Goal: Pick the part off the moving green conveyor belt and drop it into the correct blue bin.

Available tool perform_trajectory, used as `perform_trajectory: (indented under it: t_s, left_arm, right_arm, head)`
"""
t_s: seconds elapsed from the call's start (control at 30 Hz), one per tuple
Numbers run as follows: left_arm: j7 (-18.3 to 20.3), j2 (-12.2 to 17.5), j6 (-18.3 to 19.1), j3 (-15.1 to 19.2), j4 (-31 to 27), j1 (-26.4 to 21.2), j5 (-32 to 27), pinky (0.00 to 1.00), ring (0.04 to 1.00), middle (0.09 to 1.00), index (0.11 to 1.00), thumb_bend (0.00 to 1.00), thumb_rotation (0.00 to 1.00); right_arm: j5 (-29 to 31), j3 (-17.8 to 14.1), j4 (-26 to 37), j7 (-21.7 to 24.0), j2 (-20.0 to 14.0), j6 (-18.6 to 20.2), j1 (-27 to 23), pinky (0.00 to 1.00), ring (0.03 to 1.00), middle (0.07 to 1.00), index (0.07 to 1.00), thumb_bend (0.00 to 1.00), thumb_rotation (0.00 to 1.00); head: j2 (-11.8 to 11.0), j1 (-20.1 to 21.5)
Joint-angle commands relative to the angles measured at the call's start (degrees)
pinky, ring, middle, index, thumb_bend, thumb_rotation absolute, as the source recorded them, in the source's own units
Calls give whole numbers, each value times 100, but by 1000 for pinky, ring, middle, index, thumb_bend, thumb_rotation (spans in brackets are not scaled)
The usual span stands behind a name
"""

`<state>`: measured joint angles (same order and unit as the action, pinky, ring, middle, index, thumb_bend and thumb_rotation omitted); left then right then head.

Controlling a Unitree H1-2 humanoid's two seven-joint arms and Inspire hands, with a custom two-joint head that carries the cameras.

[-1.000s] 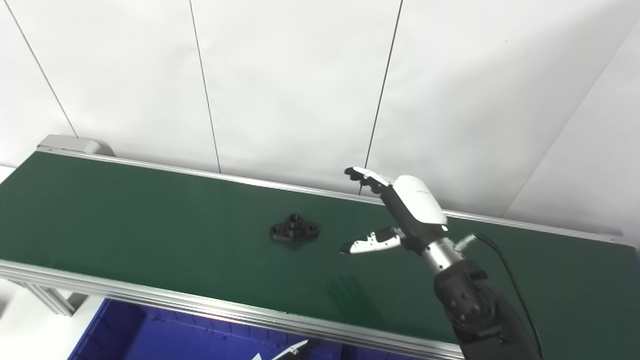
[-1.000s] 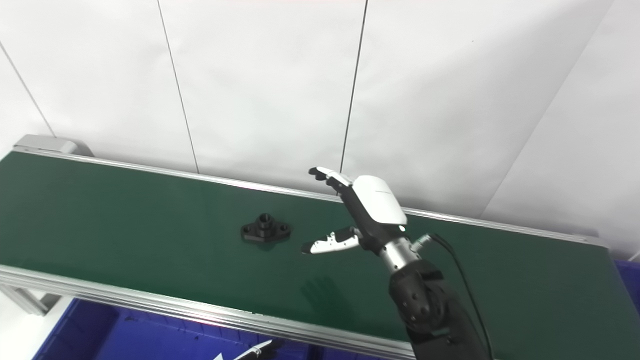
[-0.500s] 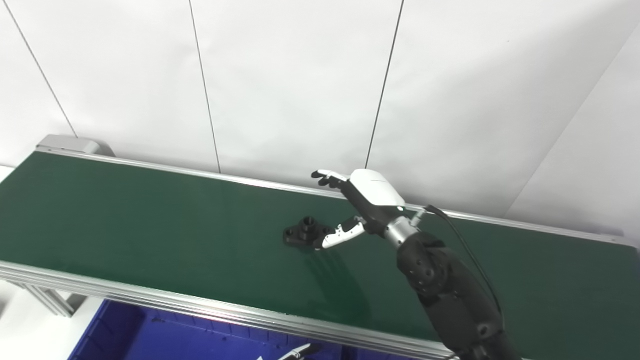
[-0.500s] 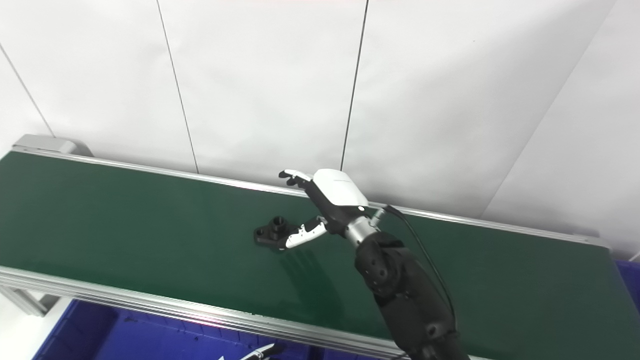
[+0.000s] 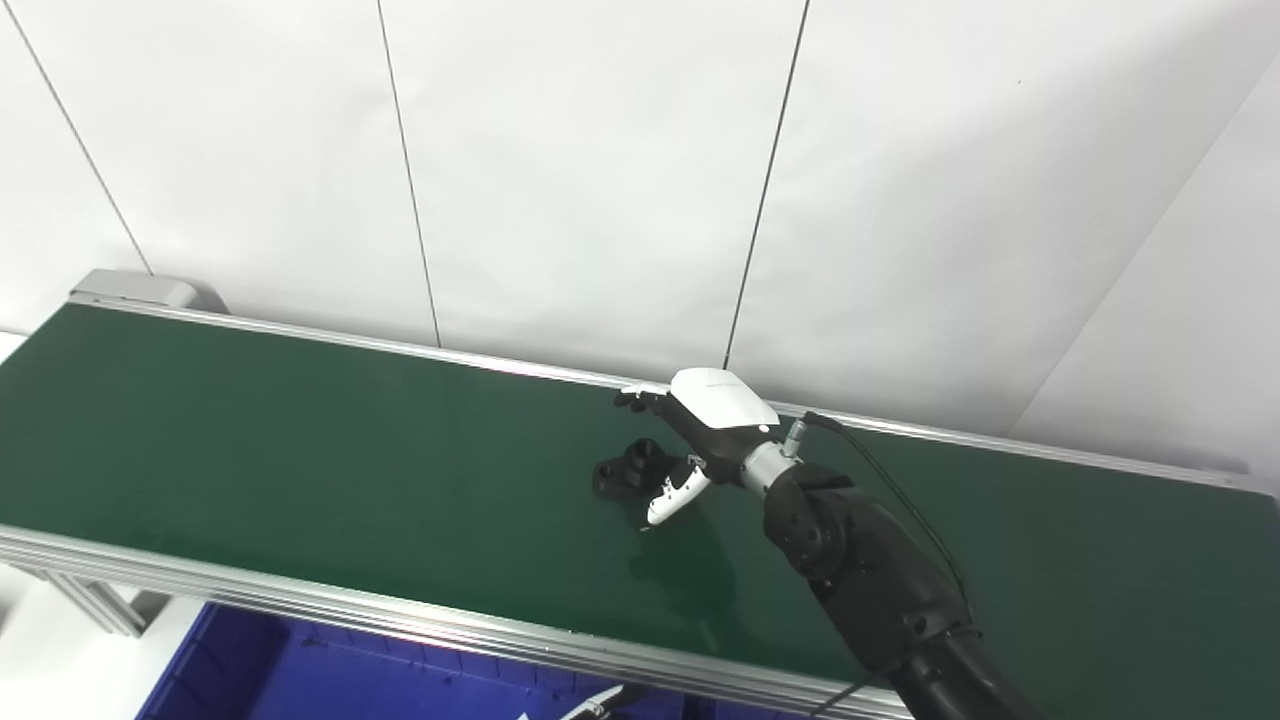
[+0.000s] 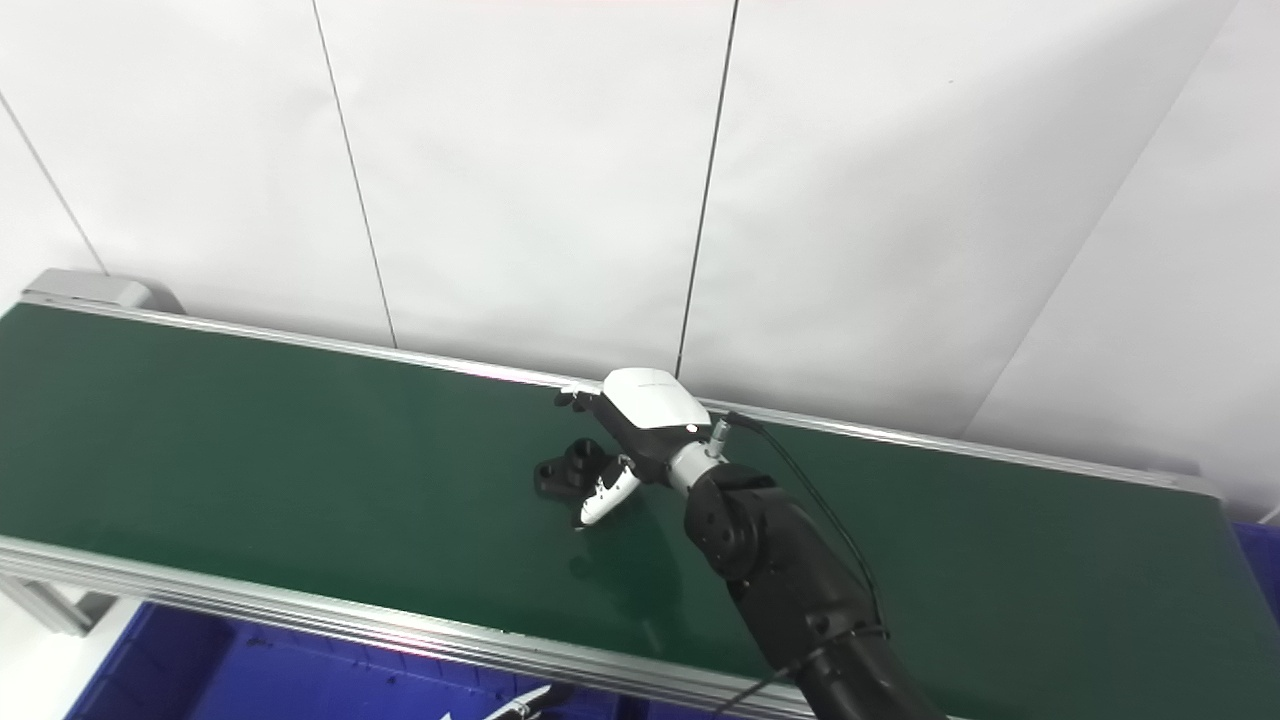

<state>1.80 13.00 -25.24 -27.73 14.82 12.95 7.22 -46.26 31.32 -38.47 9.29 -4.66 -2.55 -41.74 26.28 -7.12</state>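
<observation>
Left eye view: right hand point(image 5: 700, 430), fingers spread and not gripping, straddles small black flanged plastic part point(image 5: 625, 472) on moving green conveyor belt point(image 5: 300, 450); risk: belt carries part past before fingers close; left hand barely visible, state unclear.

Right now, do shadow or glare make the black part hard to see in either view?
Left eye view: black part is sharp but low-contrast on the dark green belt, right hand shadow beside it. Right eye view: same, glare only on the front rail.

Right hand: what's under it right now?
Under the right hand sits the black part on the green conveyor belt, its left side showing. The part's right end is covered by the thumb, so contact can't be confirmed.
</observation>
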Motion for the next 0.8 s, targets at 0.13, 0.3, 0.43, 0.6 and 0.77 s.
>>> perform_trajectory:
  t_s: [0.13,0.3,0.43,0.6,0.77]
  left_arm:
    - [-193,-4,-168,-30,-224,45,132,778,895,947,913,802,457]
    - [-164,-1,-168,-42,-305,61,108,786,900,947,913,786,435]
    - [-178,-8,-167,-61,-318,52,90,791,906,948,912,777,427]
    - [-170,-49,-168,-35,-349,93,49,801,907,949,907,792,423]
    - [-180,-40,-168,-54,-389,100,80,804,908,952,912,784,422]
  right_arm:
    - [-143,103,-240,-205,-67,117,-302,685,790,810,816,798,28]
    - [-215,181,-430,-205,-161,139,-322,605,720,765,786,717,0]
    - [-308,328,-551,-158,-223,145,-327,461,630,763,728,687,0]
    - [-483,566,-452,61,-342,307,-277,314,443,513,678,531,0]
    - [-669,758,-378,51,-450,353,-209,299,430,509,561,517,0]
  head:
    - [31,-8]
    - [80,-13]
    - [108,-29]
    - [163,-49]
    - [184,-46]
